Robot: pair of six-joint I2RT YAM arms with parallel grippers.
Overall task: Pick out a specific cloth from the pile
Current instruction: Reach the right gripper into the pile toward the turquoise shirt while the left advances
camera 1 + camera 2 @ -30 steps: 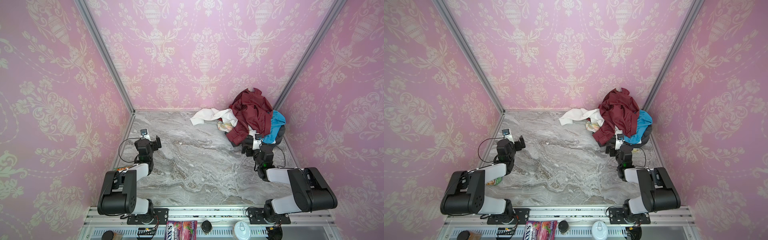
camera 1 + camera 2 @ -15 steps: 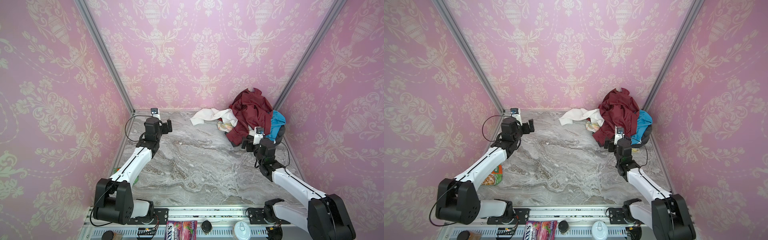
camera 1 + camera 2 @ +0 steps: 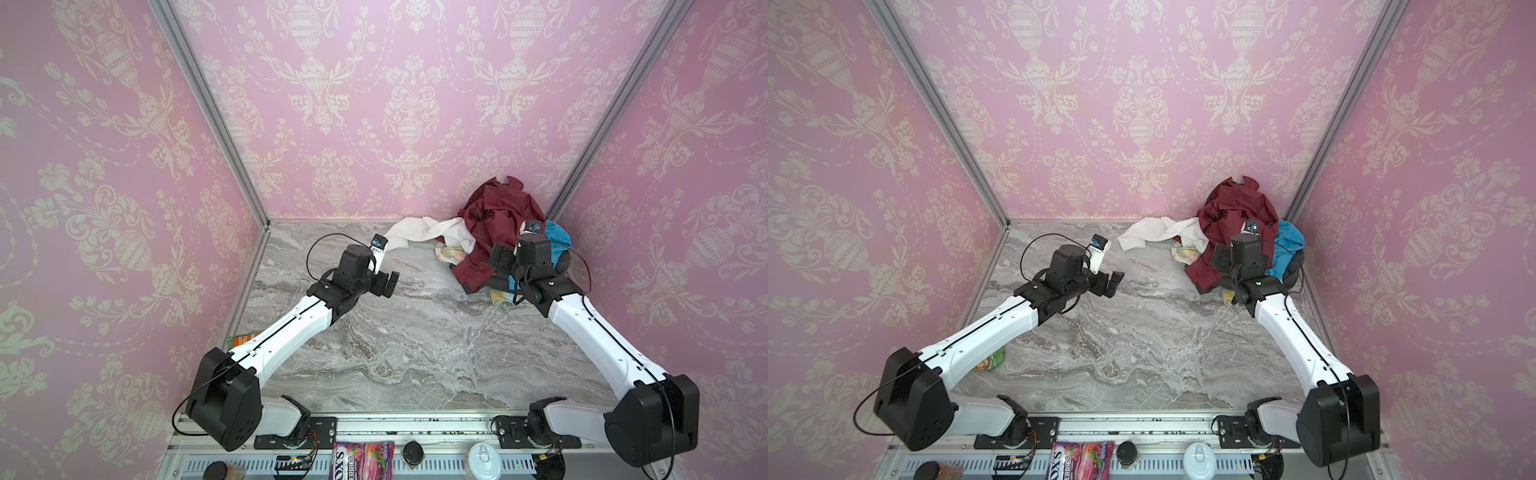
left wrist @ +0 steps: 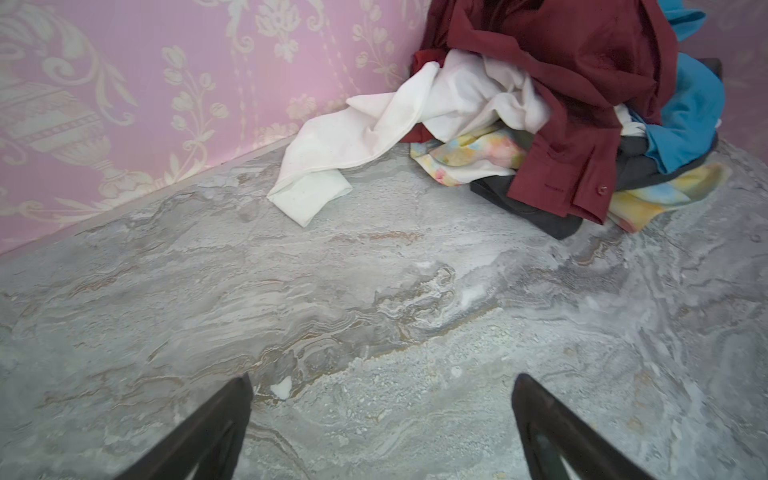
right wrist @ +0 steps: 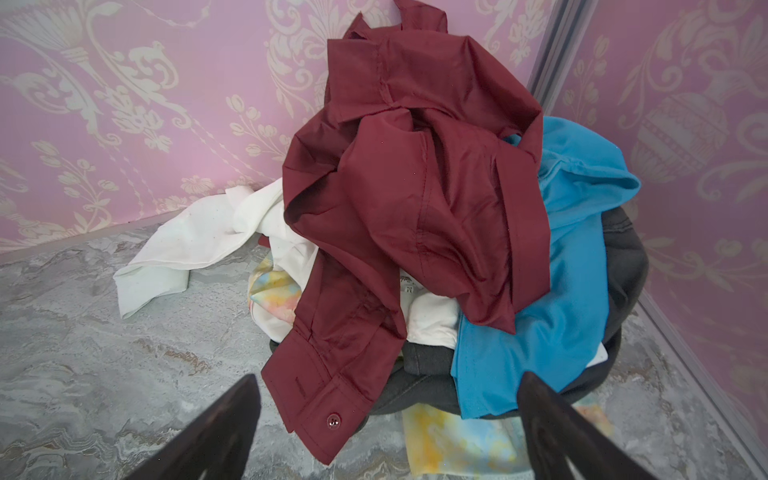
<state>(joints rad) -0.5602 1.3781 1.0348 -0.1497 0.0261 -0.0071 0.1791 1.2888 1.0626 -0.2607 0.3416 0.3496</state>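
Note:
The pile sits in the back right corner, topped by a large maroon shirt (image 3: 494, 224) (image 3: 1233, 216) (image 5: 415, 187). The cloth (image 3: 559, 237) (image 3: 1289, 241) (image 5: 561, 299) (image 4: 690, 120), bright turquoise, lies on the pile's right side, partly under the shirt and over a dark grey garment (image 5: 623, 249). My right gripper (image 3: 505, 266) (image 5: 386, 378) hovers open at the pile's front edge, holding nothing; in its wrist view the shirt cuff and the cloth's lower edge show between its fingers. My left gripper (image 3: 388, 284) (image 4: 382, 378) is open over bare marble, well left of the pile.
A white cloth (image 3: 419, 230) (image 4: 374, 133) trails left from the pile along the back wall. A tie-dye yellow cloth (image 5: 457, 436) pokes out beneath. A snack packet (image 3: 992, 357) lies under the left arm. Pink walls and a metal corner post (image 3: 582, 174) hem in the pile.
Both arms have stretched out from a folded pose near the front. The left gripper moved up towards the table's middle; the right gripper moved up to the pile's front.

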